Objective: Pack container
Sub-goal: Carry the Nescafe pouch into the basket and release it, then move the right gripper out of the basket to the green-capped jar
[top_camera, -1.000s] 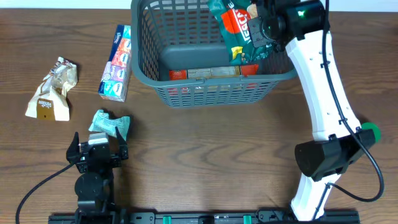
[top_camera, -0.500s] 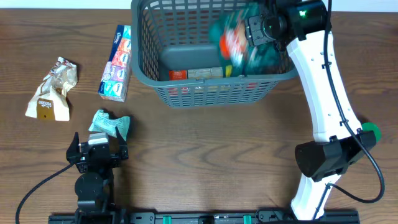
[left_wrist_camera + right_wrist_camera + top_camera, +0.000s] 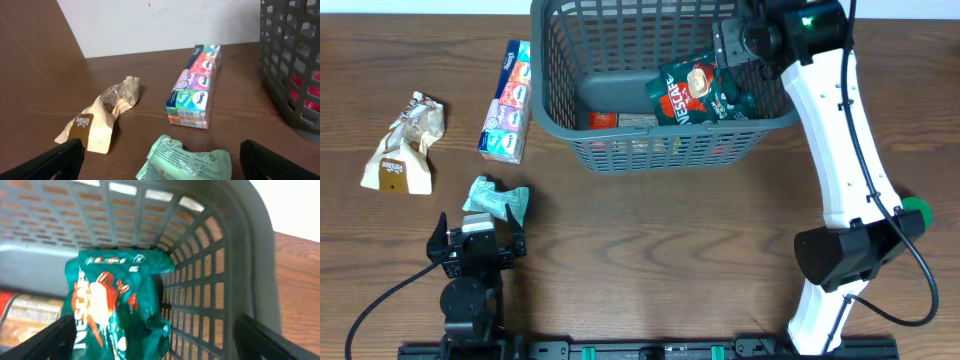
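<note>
The container (image 3: pixel 552 122) is a dark grey slotted basket at the back of the table. It also shows in the left wrist view (image 3: pixel 290 65) and the right wrist view (image 3: pixel 220 280). A green Nescafé packet (image 3: pixel 695 92) lies loose inside it, leaning on the front right wall (image 3: pixel 110 305). My right gripper (image 3: pixel 745 40) hangs open above the basket's right side, with nothing between its fingers (image 3: pixel 162 342). Near the front left, my left gripper (image 3: pixel 477 243) stands open just in front of a mint green packet (image 3: pixel 498 199), which lies between its fingers' line in the left wrist view (image 3: pixel 187 160).
A colourful tissue multi-pack (image 3: pixel 507 100) lies left of the basket. A crumpled beige and brown packet (image 3: pixel 405 143) sits at the far left. Red packets (image 3: pixel 605 120) lie on the basket floor. The right arm's base (image 3: pixel 840 255) stands at the front right.
My right gripper has opened, and the green Nescafé packet has dropped from it onto the basket's contents. The left arm has not moved.
</note>
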`<action>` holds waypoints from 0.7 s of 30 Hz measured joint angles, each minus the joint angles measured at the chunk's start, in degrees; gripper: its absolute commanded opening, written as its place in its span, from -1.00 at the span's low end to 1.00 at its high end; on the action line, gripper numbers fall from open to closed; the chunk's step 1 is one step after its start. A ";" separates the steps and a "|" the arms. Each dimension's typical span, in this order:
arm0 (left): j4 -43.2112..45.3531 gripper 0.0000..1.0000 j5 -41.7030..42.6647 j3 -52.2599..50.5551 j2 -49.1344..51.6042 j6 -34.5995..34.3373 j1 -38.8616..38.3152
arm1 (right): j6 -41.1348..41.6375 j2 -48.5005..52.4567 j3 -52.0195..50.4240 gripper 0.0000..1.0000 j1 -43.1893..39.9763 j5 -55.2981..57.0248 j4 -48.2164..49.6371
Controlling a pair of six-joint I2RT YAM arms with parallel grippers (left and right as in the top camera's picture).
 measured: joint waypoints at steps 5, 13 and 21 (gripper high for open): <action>0.00 0.97 0.00 0.00 0.00 0.00 0.00 | 0.87 -2.54 0.11 0.98 -0.13 1.88 2.27; 0.00 0.97 0.00 0.00 0.00 0.00 0.00 | 9.33 -12.31 1.05 0.98 -6.88 2.89 0.00; 0.00 0.97 0.00 0.00 0.00 0.02 0.00 | 26.08 -16.15 1.79 0.98 -20.74 5.09 -16.70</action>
